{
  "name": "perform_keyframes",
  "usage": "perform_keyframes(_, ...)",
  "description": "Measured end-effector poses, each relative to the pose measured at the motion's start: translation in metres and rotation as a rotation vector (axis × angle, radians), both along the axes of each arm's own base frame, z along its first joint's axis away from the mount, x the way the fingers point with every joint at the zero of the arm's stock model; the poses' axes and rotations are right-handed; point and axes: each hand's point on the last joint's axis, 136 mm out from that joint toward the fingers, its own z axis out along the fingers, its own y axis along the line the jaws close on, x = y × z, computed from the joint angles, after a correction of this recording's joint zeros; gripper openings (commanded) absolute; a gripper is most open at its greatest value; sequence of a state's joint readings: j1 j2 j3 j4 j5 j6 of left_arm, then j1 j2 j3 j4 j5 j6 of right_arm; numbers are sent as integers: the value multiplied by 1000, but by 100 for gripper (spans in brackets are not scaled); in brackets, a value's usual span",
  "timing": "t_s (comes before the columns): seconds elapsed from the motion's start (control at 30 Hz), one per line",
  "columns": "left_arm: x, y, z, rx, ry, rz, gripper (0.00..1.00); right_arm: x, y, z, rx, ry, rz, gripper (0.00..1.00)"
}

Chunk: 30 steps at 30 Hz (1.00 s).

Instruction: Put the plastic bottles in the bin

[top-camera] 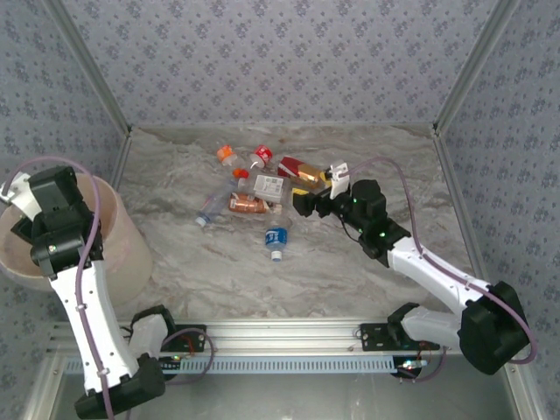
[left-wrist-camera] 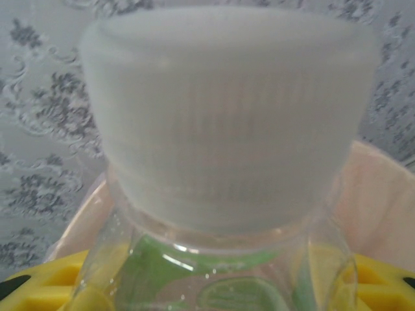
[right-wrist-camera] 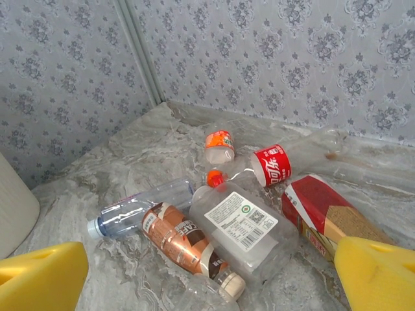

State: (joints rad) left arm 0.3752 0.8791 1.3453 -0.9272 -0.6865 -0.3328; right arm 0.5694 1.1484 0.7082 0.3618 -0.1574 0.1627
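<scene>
A robot test booth: wallpapered panels point(top-camera: 280, 61), aluminium posts point(top-camera: 92, 68), marble tabletop point(top-camera: 341, 284).

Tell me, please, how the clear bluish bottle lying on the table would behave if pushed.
The clear bluish bottle lies on its side, so it would probably roll. It looks empty, so likely light, and its thin walls may dent.

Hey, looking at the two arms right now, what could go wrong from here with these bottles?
1. The left hand grips the white-capped bottle above the bin, and the rim looks close by. A release here might clip it and bounce the bottle out.
2. The right hand is open above a tight pile. The brown-labelled bottle lies against the white-labelled bottle, so closing could catch both or send one rolling.
</scene>
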Motion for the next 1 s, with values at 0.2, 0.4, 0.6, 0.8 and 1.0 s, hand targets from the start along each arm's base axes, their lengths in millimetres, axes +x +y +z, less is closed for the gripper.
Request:
perform_keyframes(0.2,-13,8,-15,-58,24,56,77,2,3,-4,-19,6,12,100)
perform_keyframes(0.4,-13,11,-21,-86,37,65,94,2,4,-9,-31,15,20,100)
perform_keyframes(0.6,-1,7,-23,-123,33,14,98,2,5,-9,-32,16,19,100)
perform_keyframes(0.8,17,-6,-24,-185,-5,-93,98,12,-6,-13,-36,29,-69,100)
perform_keyframes(1.0,50,-43,-10,-267,-91,-314,98,23,-26,-22,-3,96,-222,100)
